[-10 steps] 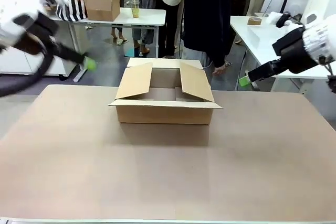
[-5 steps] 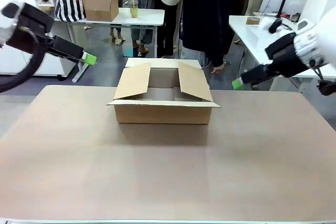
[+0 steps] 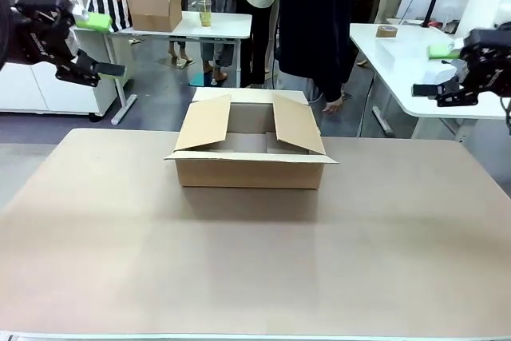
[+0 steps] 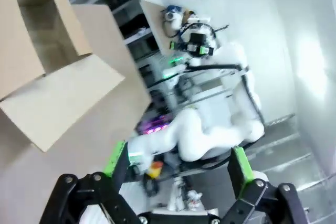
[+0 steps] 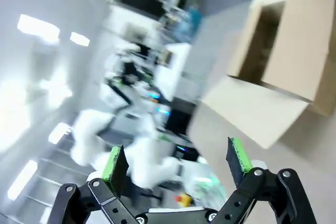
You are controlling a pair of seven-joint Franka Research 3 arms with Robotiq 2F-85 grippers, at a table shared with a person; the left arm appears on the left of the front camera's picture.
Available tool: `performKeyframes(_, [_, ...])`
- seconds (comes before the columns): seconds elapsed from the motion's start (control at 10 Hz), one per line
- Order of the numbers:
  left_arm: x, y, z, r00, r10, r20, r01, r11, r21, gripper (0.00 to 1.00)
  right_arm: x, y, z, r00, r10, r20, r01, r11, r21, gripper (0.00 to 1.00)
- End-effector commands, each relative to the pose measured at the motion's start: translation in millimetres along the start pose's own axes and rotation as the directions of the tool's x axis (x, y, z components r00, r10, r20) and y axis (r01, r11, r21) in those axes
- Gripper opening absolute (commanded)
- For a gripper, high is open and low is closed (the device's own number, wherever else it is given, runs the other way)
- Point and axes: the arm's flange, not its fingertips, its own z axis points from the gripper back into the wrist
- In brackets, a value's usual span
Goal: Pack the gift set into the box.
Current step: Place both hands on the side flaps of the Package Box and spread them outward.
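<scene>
Brown table (image 3: 255, 269) stretches ahead of me, with the wide, shallow brown cardboard box (image 3: 251, 167) standing toward its far side, all four flaps open, and a person in a dark coat (image 3: 313, 29) just behind it. Within the last second both arms have swung up and outward. My left pincer (image 3: 105, 45) now hangs high and well left of the box, my right pincer (image 3: 429, 71) high and well right of it, each spread wide and holding nothing. What I can see inside the box is plain cardboard, so I judge the gift set is not yet packed; the way to the box is open for a handover
</scene>
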Motion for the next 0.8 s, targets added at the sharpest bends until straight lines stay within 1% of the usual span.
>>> performKeyframes(0.0, [10.3,14.1,-3.9,0.99,0.103,0.091,-0.114,0.985,0.128,1.0,-2.4,8.1,-11.5,0.992,0.102,-0.08,-0.112,0.986,-0.121,1.0])
performKeyframes(0.1, [0.0,0.0,0.0,1.0,0.0,0.0,0.0,1.0,0.0,1.0,-2.4,8.1,-11.5,0.992,0.102,-0.08,-0.112,0.986,-0.121,1.0])
performKeyframes(0.5, [0.0,0.0,0.0,1.0,0.0,0.0,0.0,1.0,0.0,1.0,-2.4,8.1,-11.5,0.992,0.102,-0.08,-0.112,0.986,-0.121,1.0])
performKeyframes(0.6, [-1.8,3.7,-2.8,0.999,0.038,-0.016,-0.038,0.999,0.026,1.0,-2.4,8.1,-11.5,0.992,0.102,-0.08,-0.112,0.986,-0.121,1.0])
performKeyframes(0.7, [-2.1,-4.4,-15.9,0.998,0.059,-0.027,-0.055,0.989,0.139,1.0,-2.4,8.1,-11.5,0.992,0.102,-0.08,-0.112,0.986,-0.121,1.0])
